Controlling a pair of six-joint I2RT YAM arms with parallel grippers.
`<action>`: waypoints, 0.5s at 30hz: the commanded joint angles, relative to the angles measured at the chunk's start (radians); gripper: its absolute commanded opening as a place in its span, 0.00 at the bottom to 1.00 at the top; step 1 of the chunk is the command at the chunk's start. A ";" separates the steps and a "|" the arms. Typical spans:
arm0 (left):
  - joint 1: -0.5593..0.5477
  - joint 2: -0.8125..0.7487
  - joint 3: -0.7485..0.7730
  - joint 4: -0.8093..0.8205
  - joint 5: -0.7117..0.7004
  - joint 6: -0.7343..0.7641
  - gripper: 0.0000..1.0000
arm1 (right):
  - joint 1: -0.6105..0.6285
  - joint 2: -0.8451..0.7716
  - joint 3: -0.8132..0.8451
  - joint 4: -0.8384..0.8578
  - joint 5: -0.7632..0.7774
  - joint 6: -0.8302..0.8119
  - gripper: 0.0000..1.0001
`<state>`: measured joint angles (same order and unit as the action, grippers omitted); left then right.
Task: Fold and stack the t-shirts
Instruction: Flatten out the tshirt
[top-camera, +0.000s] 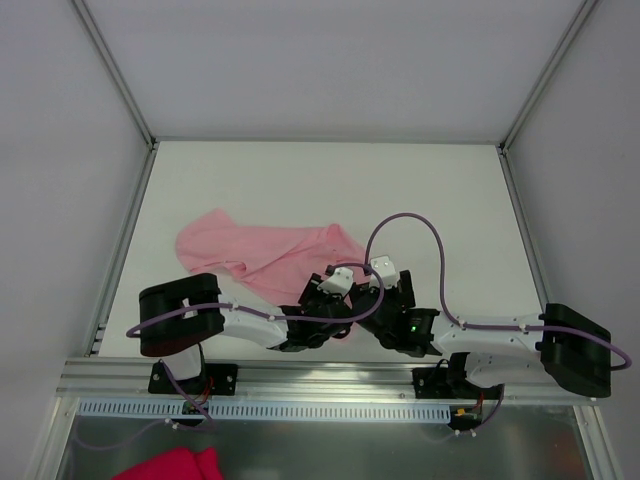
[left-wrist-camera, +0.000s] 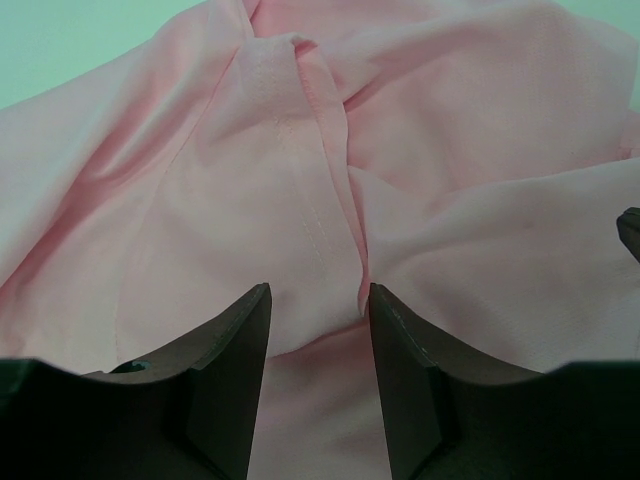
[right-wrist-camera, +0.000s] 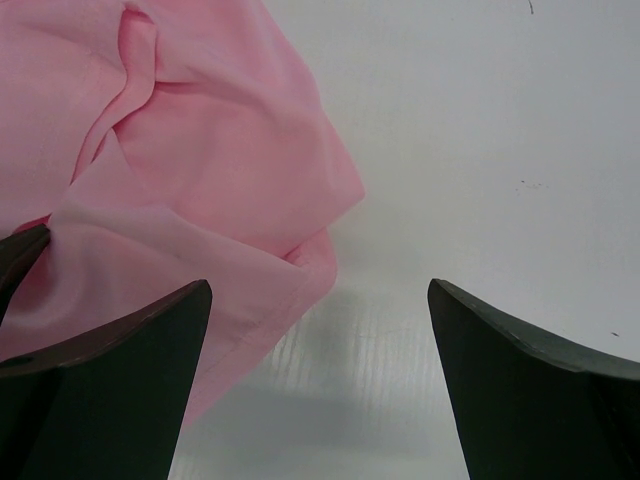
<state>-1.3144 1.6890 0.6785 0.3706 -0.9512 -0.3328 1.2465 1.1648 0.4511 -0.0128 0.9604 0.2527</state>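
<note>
The t-shirt (top-camera: 262, 252) lies crumpled on the white table (top-camera: 440, 200), left of centre and toward the near edge. One pale pink lobe is spread out to the left, and its nearer right-hand part is bunched up beneath the two wrists. Nothing about it is flat or folded yet, so I take this to be the spreading-out stage, well short of any stacking.

The left gripper (left-wrist-camera: 315, 297) sits low over the bunched cloth with its jaws partway apart. A stitched seam runs up and away from the gap between them. Fabric lies in that gap, but neither finger looks to be pressing on it, so I read it as having no hold. Lining up on the seam makes sense: a doubled, stitched edge gives thin, soft fabric something firmer to pinch.

The right gripper (right-wrist-camera: 320, 290) stands with its jaws spread wide and holds nothing. It straddles bare table just beside the shirt's right edge, with one finger over the loose hem. That width seems meant to let it drop over the edge without fuss.

The two grippers are close together on the same corner of cloth, probably so that each can take a side and draw the shirt flat.

A deep magenta cloth (top-camera: 170, 466) lies below the front rail, off the table and well apart from all this.
</note>
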 joint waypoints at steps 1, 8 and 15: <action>-0.009 0.038 0.026 0.004 0.025 -0.003 0.44 | 0.019 -0.043 0.043 0.068 0.034 0.025 0.96; -0.009 0.049 0.041 -0.055 0.008 -0.035 0.39 | 0.019 -0.071 0.034 0.042 0.055 0.031 0.96; -0.009 0.031 0.043 -0.099 -0.004 -0.046 0.45 | 0.019 -0.050 0.044 0.040 0.061 0.031 0.96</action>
<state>-1.3144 1.7176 0.6979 0.3218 -0.9527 -0.3832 1.2510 1.1233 0.4507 -0.0525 0.9703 0.2516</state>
